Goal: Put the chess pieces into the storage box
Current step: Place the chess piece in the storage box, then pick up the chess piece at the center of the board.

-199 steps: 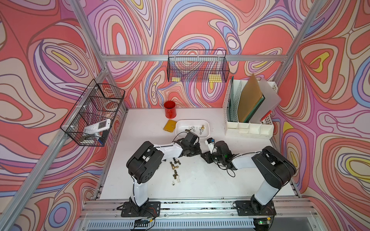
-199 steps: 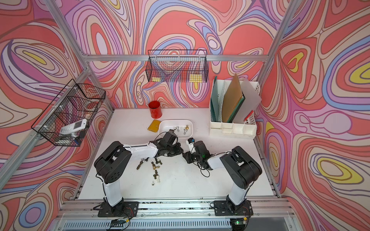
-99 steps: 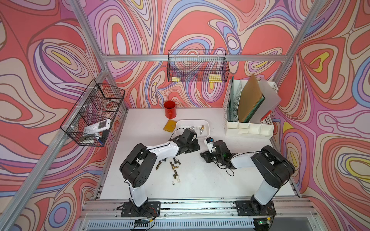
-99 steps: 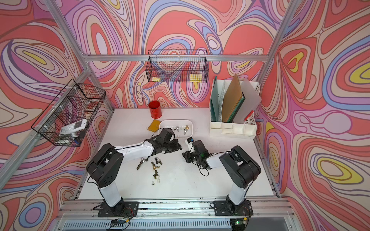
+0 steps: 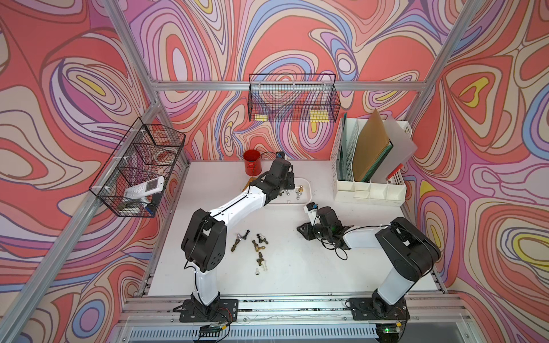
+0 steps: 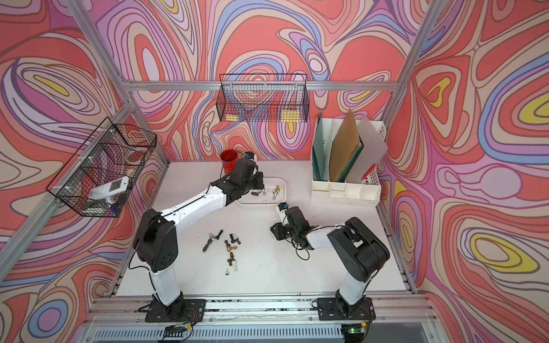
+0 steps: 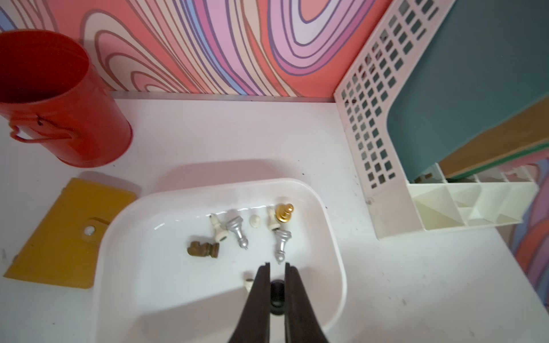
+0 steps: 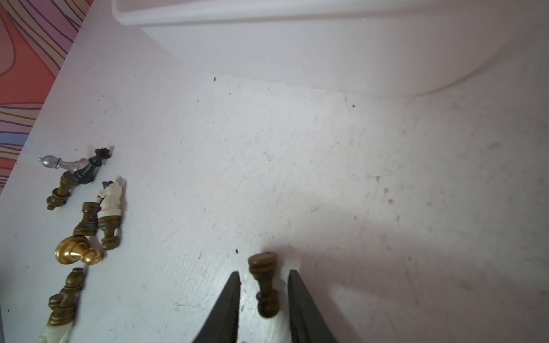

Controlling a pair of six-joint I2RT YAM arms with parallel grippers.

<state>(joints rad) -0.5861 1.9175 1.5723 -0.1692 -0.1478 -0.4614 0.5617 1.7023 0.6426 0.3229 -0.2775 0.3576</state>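
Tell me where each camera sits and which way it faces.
Top views: high in front, looking down at table and back wall; left arm, right arm whole.
Left wrist: over the storage box, looking in; left gripper shut on a dark piece.
Right wrist: low over the table, facing the box wall; open right gripper straddles a brown piece.
Shared: the box shows in all.
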